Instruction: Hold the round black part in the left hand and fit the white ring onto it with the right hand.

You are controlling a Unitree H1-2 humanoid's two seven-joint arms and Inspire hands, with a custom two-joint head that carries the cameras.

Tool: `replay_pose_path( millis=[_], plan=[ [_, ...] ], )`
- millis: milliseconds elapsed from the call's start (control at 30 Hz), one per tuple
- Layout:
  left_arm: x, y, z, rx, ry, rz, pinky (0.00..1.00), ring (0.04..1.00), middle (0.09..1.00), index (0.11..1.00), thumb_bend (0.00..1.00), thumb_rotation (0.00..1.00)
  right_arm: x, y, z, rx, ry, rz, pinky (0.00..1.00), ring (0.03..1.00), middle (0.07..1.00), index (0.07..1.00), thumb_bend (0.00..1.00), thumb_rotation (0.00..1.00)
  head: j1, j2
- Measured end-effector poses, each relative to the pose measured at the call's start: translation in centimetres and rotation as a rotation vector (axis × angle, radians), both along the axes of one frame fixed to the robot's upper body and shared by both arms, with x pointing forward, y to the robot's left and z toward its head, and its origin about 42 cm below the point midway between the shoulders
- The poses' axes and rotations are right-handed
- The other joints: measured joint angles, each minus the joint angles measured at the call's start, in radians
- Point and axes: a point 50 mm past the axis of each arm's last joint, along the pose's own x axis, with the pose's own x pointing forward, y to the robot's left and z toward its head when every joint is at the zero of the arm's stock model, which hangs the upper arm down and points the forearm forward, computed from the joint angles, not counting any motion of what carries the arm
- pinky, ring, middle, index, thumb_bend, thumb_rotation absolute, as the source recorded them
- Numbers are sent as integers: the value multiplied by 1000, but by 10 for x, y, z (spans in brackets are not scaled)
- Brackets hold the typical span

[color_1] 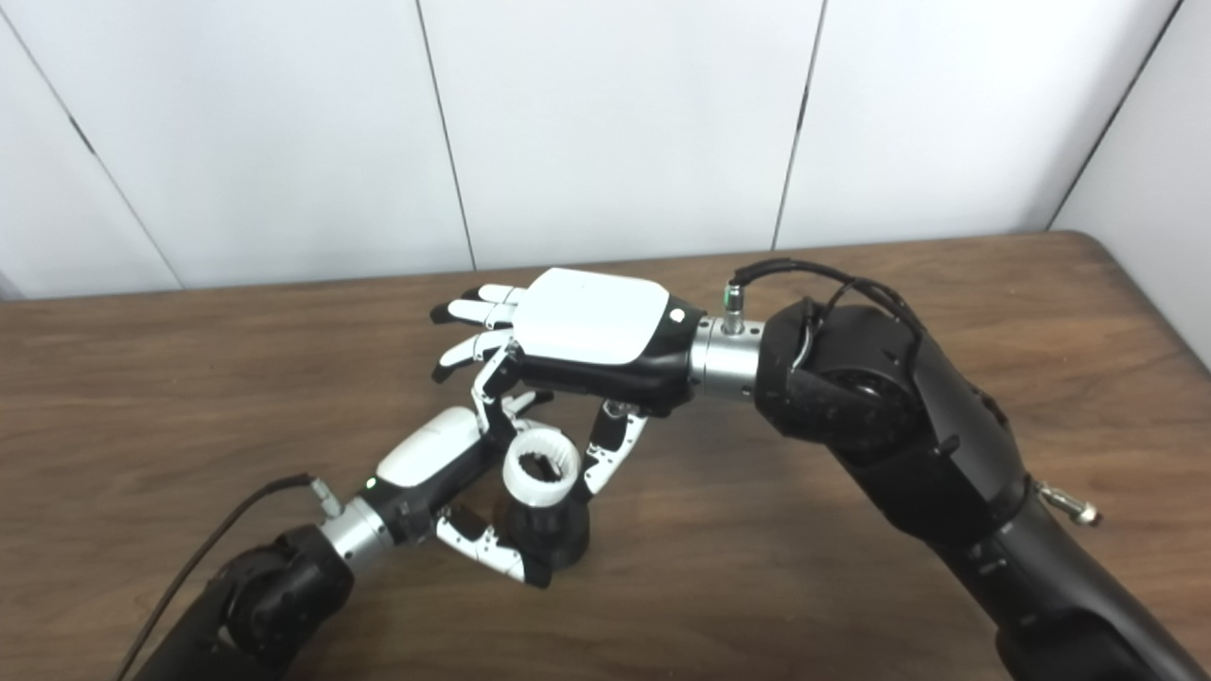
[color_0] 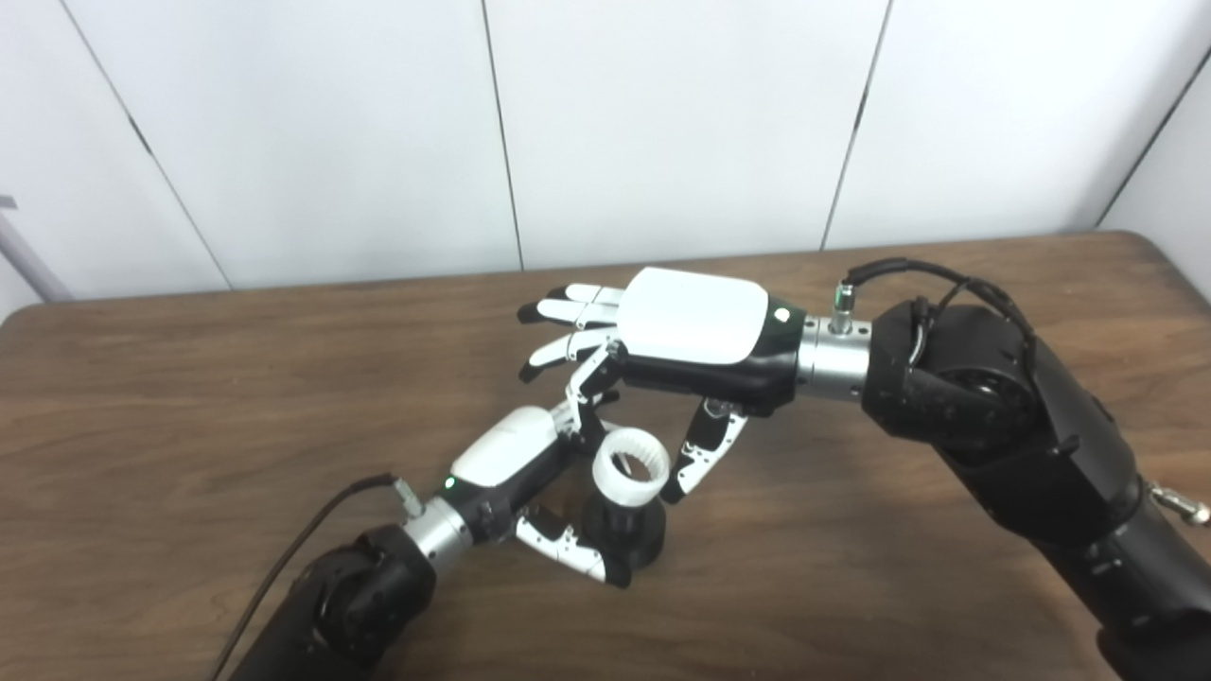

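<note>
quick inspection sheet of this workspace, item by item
surface: brown wood-grain table, bare around the work
job's things: round black part stands on the table; white ring sits on top of it, toothed inside, opening tilted toward the camera
clutter: nothing seen
hands: left hand closed around the black part at its base; right hand above the ring, fingers spread, thumb beside the ring; contact cannot be told
cables: black cable along the left forearm; black cable loop at the right wrist
surroundings: white panelled wall behind the table; grey bar at far left
</note>
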Motion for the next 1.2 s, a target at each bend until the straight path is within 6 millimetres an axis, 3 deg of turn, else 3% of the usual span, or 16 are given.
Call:
replay_pose_path(
  millis=[733, 1200],
  plan=[
    [-6, 3, 14, -16, -18, -22, 1000, 940, 796, 480, 524, 63, -5, -7, -15, -38, 56, -12, 1000, 1000, 888, 481, 525, 147, 8, 21],
    [-8, -2, 17, -3, -38, -32, 1000, 1000, 794, 480, 524, 63, 7, -10, -20, -31, 72, -39, 1000, 1000, 879, 482, 525, 142, 6, 32]
  ],
)
